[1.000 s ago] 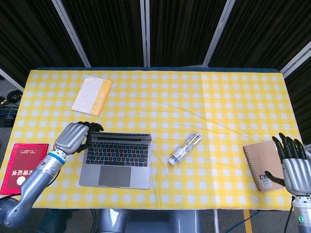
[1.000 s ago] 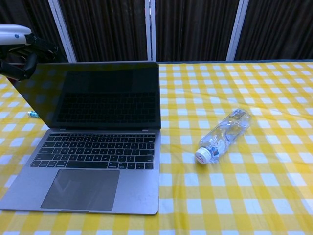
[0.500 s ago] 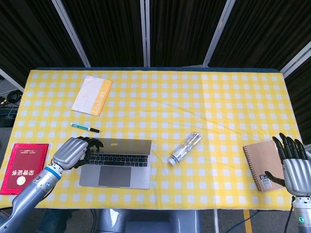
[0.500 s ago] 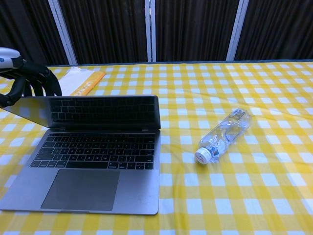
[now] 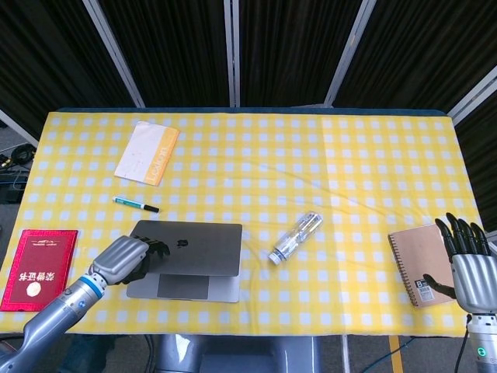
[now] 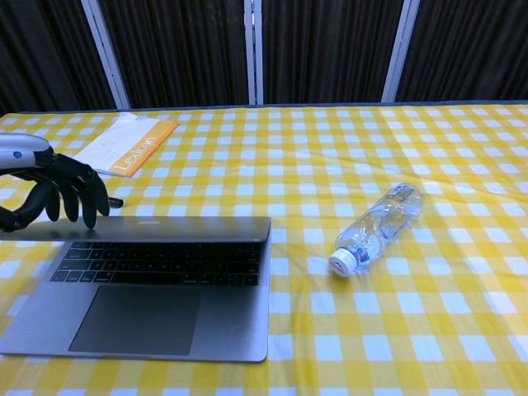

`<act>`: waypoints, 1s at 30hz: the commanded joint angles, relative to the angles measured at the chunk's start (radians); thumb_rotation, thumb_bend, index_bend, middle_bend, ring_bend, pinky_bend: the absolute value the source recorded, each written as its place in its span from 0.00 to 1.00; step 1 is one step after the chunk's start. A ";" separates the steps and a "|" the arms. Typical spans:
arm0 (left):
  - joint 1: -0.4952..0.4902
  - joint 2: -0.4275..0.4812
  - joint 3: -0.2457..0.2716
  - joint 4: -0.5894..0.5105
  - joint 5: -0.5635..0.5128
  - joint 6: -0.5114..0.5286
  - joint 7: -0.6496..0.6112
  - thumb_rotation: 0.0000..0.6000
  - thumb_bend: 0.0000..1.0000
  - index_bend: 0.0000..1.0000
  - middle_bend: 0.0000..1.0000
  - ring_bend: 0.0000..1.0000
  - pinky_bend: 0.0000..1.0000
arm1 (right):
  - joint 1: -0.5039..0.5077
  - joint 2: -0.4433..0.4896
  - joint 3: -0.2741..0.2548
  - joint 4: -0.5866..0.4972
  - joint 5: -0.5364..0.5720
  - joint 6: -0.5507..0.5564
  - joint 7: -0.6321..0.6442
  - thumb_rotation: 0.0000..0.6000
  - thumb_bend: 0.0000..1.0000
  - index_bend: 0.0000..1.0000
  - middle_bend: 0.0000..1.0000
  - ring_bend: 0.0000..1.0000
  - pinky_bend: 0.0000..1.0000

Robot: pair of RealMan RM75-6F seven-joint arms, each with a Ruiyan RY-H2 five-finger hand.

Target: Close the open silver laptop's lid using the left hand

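Checked tablecloth: left hand fingers press laptop lid low; right hand spread, empty.

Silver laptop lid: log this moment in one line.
silver laptop: lid low, not shut | left hand: pressing lid's left edge | right hand: idle by brown spiral notebook

- My left hand has a smooth silver-grey shell across its back, and my fingers are black and segmented.
- A light blue ring sits at my left wrist, with a white band beside it, ahead of a rounded, metallic grey forearm.
- My right hand shows the same silver-grey shell and black fingers, with a black thumb at the side.
- Below my right wrist there is a small green dot, possibly an indicator light, though it is too small to be sure.
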 commanded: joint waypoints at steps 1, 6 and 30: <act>-0.003 -0.020 0.008 0.013 -0.004 -0.008 0.010 1.00 1.00 0.32 0.35 0.33 0.35 | 0.000 0.000 0.000 0.000 0.000 0.000 0.000 1.00 0.00 0.05 0.00 0.00 0.00; -0.001 -0.051 0.017 0.030 -0.001 -0.009 0.016 1.00 1.00 0.32 0.35 0.33 0.35 | 0.002 -0.002 -0.002 0.000 -0.001 -0.004 -0.003 1.00 0.00 0.05 0.00 0.00 0.00; 0.020 -0.227 0.072 0.173 0.035 -0.027 -0.027 1.00 1.00 0.32 0.35 0.33 0.35 | -0.001 0.002 0.000 0.000 0.000 0.000 0.005 1.00 0.00 0.05 0.00 0.00 0.00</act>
